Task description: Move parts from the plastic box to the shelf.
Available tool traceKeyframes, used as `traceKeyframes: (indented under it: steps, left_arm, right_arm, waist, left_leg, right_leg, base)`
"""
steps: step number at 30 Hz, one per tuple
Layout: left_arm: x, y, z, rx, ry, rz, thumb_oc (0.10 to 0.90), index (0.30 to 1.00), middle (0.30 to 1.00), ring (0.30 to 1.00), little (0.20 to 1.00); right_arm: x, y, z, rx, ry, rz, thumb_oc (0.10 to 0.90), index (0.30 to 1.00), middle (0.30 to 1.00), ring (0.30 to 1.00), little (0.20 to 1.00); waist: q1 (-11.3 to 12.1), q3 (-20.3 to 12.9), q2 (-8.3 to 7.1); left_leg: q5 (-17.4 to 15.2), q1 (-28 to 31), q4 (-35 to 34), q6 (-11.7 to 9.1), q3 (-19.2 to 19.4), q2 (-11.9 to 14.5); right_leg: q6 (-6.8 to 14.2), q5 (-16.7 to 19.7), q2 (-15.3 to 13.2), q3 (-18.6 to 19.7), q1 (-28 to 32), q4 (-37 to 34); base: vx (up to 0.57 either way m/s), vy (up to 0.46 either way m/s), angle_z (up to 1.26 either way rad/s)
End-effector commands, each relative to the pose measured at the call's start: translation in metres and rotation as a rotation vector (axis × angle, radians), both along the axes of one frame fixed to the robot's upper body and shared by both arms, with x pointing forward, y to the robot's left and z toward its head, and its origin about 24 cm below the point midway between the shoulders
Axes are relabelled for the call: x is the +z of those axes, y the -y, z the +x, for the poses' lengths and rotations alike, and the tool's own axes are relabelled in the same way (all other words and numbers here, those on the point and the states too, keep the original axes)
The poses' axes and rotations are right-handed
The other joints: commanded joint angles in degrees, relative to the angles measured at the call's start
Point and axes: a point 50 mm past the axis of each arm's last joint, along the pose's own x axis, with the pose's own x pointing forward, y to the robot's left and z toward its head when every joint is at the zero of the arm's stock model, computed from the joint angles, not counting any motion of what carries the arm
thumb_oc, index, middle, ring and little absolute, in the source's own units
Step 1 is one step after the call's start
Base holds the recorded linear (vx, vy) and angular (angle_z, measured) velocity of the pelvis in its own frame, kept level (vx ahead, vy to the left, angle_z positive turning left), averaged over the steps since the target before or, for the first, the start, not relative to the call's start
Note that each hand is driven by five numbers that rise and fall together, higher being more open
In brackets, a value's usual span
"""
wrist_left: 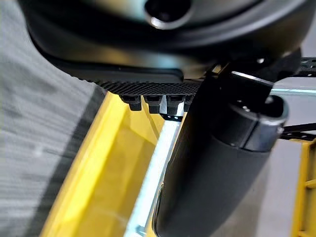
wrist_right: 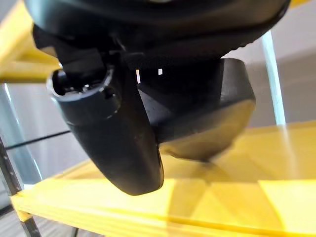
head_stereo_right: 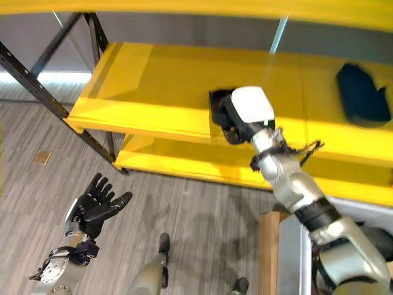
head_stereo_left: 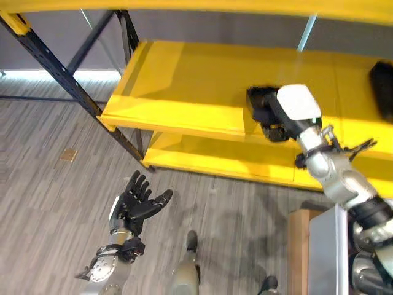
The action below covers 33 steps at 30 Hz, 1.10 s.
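Fingers (head_stereo_left: 140,184) of the left hand (head_stereo_left: 136,206), at the lower left of the frame, are spread straight and hold nothing; the dark hand hangs over the grey wood-grain floor (head_stereo_left: 49,203), well apart from the shelf. A small tan square patch (head_stereo_left: 68,155) lies on the floor at the left. Black slanted steel struts (head_stereo_left: 67,83) carry the glossy yellow flat-boarded shelf (head_stereo_left: 184,92), which runs across the upper half of the frame with a lower yellow board (head_stereo_left: 209,157) beneath it.

Right of centre, the right hand (head_stereo_right: 242,114), white-covered on its back, reaches over the shelf's front edge with its fingers curled round a black, blocky, matt part (head_stereo_right: 218,110). In the right wrist view the part (wrist_right: 207,113) sits against the palm, its underside just above or touching the yellow board; I cannot tell which.

I judge the part to be a rigid moulding, light enough for one hand, not fragile, its matt skin giving fair grip; its broad flanks look like the best hold. On the smooth board it may slide if nudged.

At the upper right a second dark rounded part (head_stereo_right: 362,92) rests on the shelf. At the lower right stands the pale grey plastic box (head_stereo_right: 295,258), beside a brown wooden edge (head_stereo_right: 267,252).
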Motion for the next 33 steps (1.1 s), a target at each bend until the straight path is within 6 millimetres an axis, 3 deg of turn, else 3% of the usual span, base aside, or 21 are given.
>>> traceKeyframes:
  steps: [1,5,10,24,33]
  left_arm:
    - [0.074,0.002,0.014,-0.05,0.382,0.022,0.9,1.0,1.0,1.0,1.0]
    - [0.078,0.005,0.015,-0.064,0.406,0.008,0.9,1.0,1.0,1.0,1.0]
    - [0.081,0.007,0.015,-0.062,0.424,0.002,0.9,1.0,1.0,1.0,1.0]
    - [0.086,0.006,0.019,-0.049,0.45,-0.01,0.9,1.0,1.0,1.0,1.0]
    - [0.086,0.004,0.019,-0.05,0.45,-0.01,0.9,1.0,1.0,1.0,1.0]
  right_arm:
    - [0.106,-0.026,-0.015,0.11,0.375,0.032,0.4,0.3,0.3,0.3,0.3]
    - [0.126,-0.009,-0.008,0.004,0.395,-0.022,0.4,0.3,0.3,0.3,0.3]
    - [0.144,0.003,-0.006,-0.066,0.418,-0.038,0.4,0.3,0.3,0.3,0.3]
    - [0.173,0.033,-0.004,-0.213,0.452,0.033,0.4,0.3,0.3,0.3,0.3]
    - [0.182,0.042,-0.004,-0.252,0.47,0.064,0.4,0.3,0.3,0.3,0.3]
  waist:
    - [0.8,2.3,-2.98]
    - [0.7,5.4,-2.04]
    - [0.4,7.0,-2.29]
    - [-1.0,7.9,-3.33]
    - [-0.9,7.7,-3.76]
  left_leg:
    - [-10.1,3.8,7.2,-3.5,-0.6,3.7]
    - [-10.5,0.0,9.5,-3.2,-0.9,3.3]
    - [-11.2,-2.1,10.9,-2.8,-0.9,3.0]
    - [-11.4,-2.7,11.0,-2.8,-1.3,2.7]
    - [-11.1,-2.0,10.4,-2.9,-1.5,2.8]
  right_leg:
    - [-4.1,1.0,0.2,2.6,-6.3,2.7]
    - [-4.3,0.7,-0.1,4.4,-12.3,7.1]
    - [-4.3,0.9,-0.4,5.7,-15.9,9.4]
    - [-4.3,1.3,-0.3,6.3,-17.1,10.3]
    - [-4.1,1.5,-0.3,5.7,-16.2,9.9]
  base:
    - [-0.06,0.003,-0.17]
    - [-0.09,0.002,-0.11]
    - [-0.05,0.002,-0.03]
    - [0.0,0.0,0.0]
    - [0.0,0.0,0.0]
